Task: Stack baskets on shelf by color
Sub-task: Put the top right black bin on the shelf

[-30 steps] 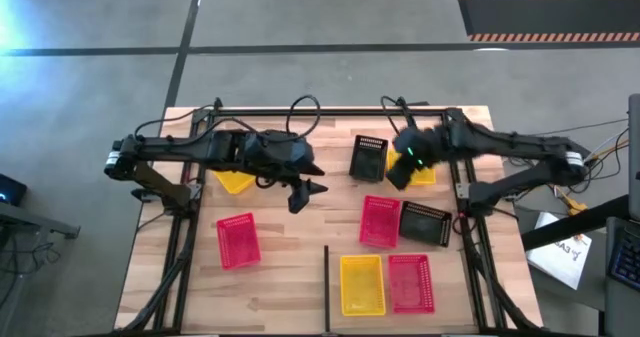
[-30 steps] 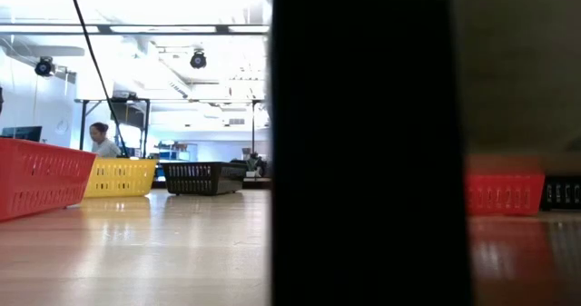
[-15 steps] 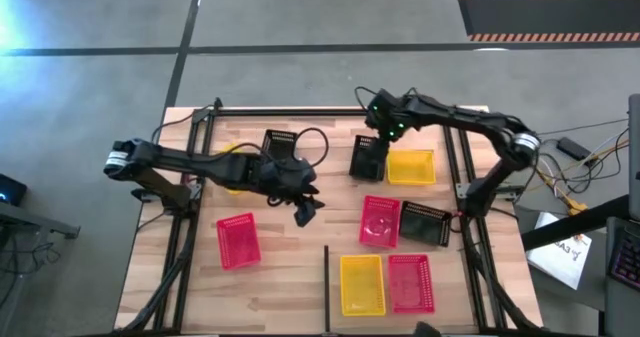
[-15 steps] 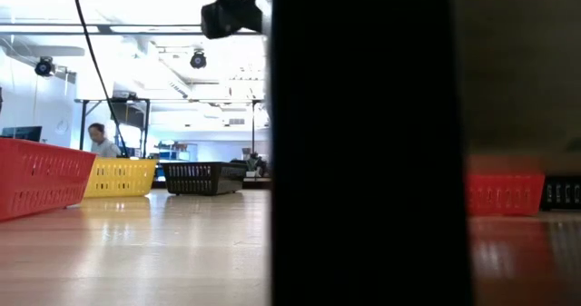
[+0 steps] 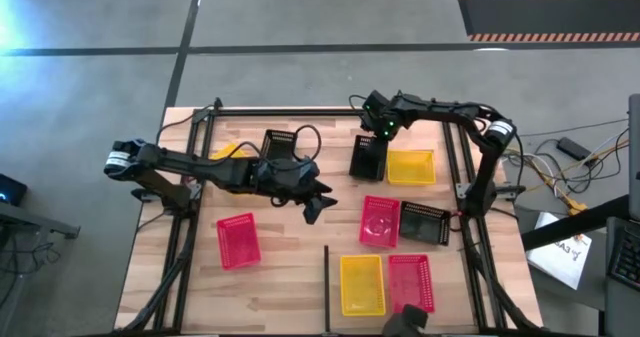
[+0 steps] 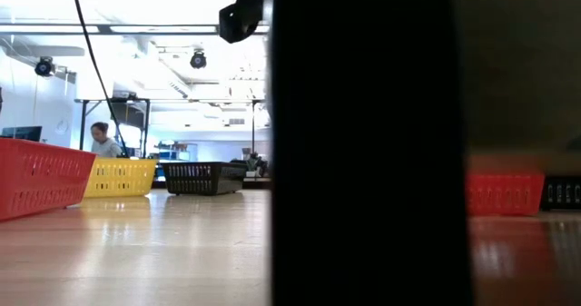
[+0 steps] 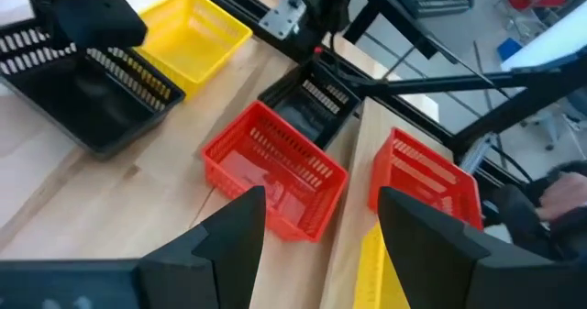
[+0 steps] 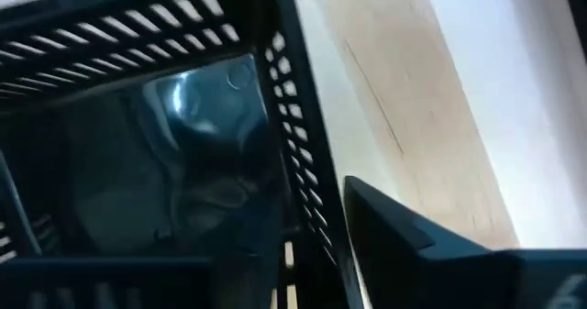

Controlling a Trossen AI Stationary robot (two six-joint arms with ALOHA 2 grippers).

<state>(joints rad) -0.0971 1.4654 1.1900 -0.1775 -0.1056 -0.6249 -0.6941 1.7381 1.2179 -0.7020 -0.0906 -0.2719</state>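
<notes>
At upper centre of the high view, the right gripper [image 5: 378,129] hangs over the far end of a black basket [image 5: 368,158]. Its wrist view shows that basket's mesh wall [image 8: 295,116] very close. Whether the jaws have closed on the wall, we cannot tell. A yellow basket [image 5: 411,166] sits just beside it, to the right.

We judge the step in hand to be picking up this black basket. To do it well, we want the jaws astride one wall, seated deep, not on the rim's edge. We lift straight up so the basket does not drag its yellow neighbour. The mesh is thin and likely flexes, so a firm, square pinch matters.

Mid-frame, the left gripper [image 5: 315,206] hovers over bare wood, jaws half open and holding nothing. Its wrist view looks past them at a red basket [image 7: 273,170]. We keep this arm clear of the right arm's path.

Another black basket [image 5: 425,223] lies at right of centre, a likely partner for the stack. What we take for the shelf [image 5: 450,277], at lower right, bears one yellow basket and one red one side by side.
</notes>
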